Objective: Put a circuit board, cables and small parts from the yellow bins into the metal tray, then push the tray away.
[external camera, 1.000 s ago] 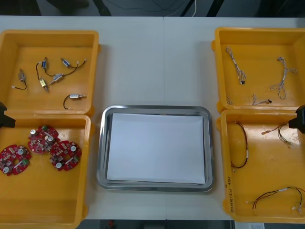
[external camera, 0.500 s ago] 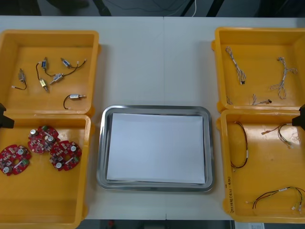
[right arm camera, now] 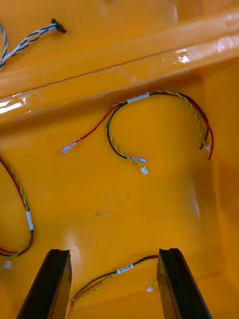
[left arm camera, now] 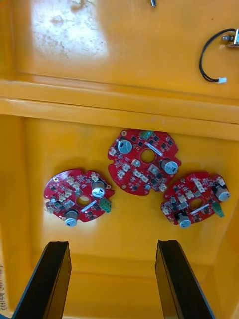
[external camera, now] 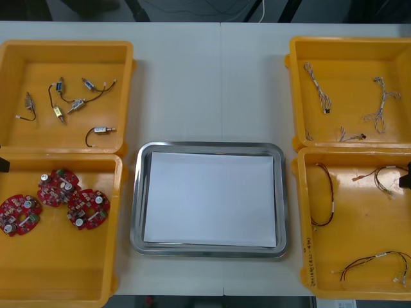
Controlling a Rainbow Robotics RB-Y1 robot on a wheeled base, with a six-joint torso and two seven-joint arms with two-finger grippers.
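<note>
My left gripper (left arm camera: 112, 281) hangs released, jaws apart, over three circuit boards (left arm camera: 144, 162) in the yellow bin (external camera: 64, 269) at the front view's lower left; they look light, stiff and fragile, so I judge the bare rim the place to pinch; my right gripper (right arm camera: 114, 284), likewise released, hovers over limp red and yellow cables (right arm camera: 174, 93); their white tags (right arm camera: 138, 97) are unreadable; the metal tray (external camera: 209, 146) sits on the desk (external camera: 205, 83), centre frame.

left tool (external camera: 2, 165), right tool (external camera: 406, 181), cropped at edges
</note>
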